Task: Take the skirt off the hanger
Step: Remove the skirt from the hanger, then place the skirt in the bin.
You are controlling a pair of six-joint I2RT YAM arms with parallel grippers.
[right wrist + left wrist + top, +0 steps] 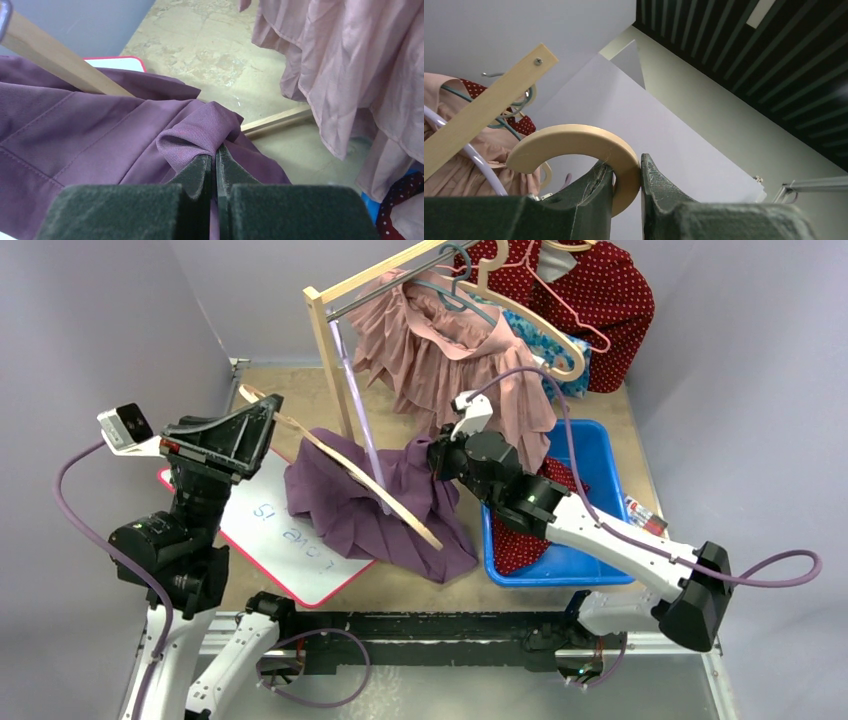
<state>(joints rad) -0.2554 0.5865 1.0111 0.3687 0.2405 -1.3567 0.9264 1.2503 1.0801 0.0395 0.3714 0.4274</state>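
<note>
A purple skirt (350,505) lies on the table, under a wooden hanger (375,485) whose bar runs diagonally across it. My left gripper (250,405) is shut on the hanger's curved hook (624,160) and holds that end up at the left. My right gripper (432,455) is shut on a fold of the purple skirt (200,132) at its right edge. The clothes rack's post shows in the right wrist view (55,62), behind the cloth.
A wooden clothes rack (330,340) stands at the back with a pink skirt (450,350), a red dotted garment (590,290) and more hangers. A blue bin (600,455) with red cloth sits right. A whiteboard (270,540) lies left.
</note>
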